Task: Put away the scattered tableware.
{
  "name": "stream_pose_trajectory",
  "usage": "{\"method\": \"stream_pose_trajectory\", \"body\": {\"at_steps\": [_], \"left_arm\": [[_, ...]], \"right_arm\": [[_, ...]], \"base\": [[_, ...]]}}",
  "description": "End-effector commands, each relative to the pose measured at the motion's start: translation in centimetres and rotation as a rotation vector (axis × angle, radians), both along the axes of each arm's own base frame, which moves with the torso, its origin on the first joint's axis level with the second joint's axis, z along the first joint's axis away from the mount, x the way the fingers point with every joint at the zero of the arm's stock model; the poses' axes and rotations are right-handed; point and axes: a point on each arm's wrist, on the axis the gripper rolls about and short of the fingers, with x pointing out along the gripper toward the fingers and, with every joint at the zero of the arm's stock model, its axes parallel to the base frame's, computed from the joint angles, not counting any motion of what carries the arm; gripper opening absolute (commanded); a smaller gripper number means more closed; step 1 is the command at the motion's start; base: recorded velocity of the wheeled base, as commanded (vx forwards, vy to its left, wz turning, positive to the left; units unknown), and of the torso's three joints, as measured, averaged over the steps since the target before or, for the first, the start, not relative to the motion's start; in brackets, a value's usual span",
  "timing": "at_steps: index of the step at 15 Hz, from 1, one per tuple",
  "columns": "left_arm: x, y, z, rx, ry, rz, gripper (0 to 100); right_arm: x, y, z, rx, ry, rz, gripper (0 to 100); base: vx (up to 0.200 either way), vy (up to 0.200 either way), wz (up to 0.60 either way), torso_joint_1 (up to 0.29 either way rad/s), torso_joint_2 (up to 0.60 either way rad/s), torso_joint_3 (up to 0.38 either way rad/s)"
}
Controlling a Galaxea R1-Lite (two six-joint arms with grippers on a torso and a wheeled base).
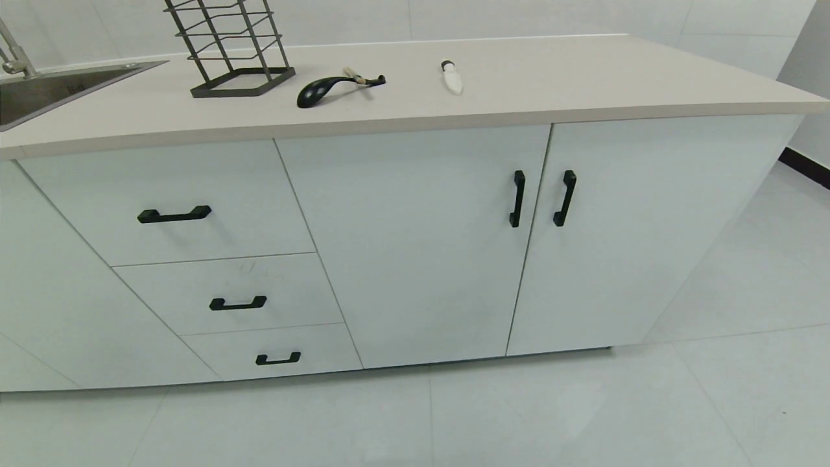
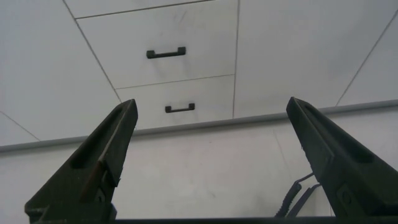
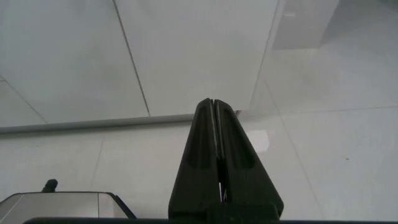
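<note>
Beside rack [image 1: 224, 93]: blk spoon [image 1: 324, 89], wht utensil [image 1: 452, 76]

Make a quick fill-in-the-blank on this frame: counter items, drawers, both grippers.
1. The black spoon lies on the counter between the wire rack and the ____ utensil.
2. Below the counter there are ____ drawers beside two doors.
3. The left gripper has its jaws ____.
4. The right gripper has its jaws ____.
Missing words: white; three; open; shut.
</note>
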Motion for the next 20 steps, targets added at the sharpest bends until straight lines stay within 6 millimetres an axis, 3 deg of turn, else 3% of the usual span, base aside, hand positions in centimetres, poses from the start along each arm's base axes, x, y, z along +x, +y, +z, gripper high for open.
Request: {"method": "stream_pose_trajectory", "body": {"at_steps": [1,8,16,20], "left_arm": [[0.0,0.0,0.0,0.0,0.0,0.0,100],[0.0,0.0,0.0,0.0,0.0,0.002,100],[0.0,0.0,0.0,-0.003,0.0,0.002,100],[0.0,0.02,0.0,-0.017,-0.001,0.008,100]], "right_arm": [[0.03,0.0,0.01,-0.002,0.003,0.0,0],[0.03,-0.01,0.0,-0.002,0.005,-0.003,0],[0.01,0.0,-0.01,0.0,0.003,-0.001,0],[0.01,0.0,-0.01,0.001,0.003,-0.001,0]], "base": [[0.0,0.2,0.0,0.002,0.01,0.002],[0.0,0.029,0.51,-0.001,0.0,0.003],[0.0,0.0,0.0,0.0,0.0,0.0],[0.2,0.0,0.0,0.001,0.0,0.002]]}}
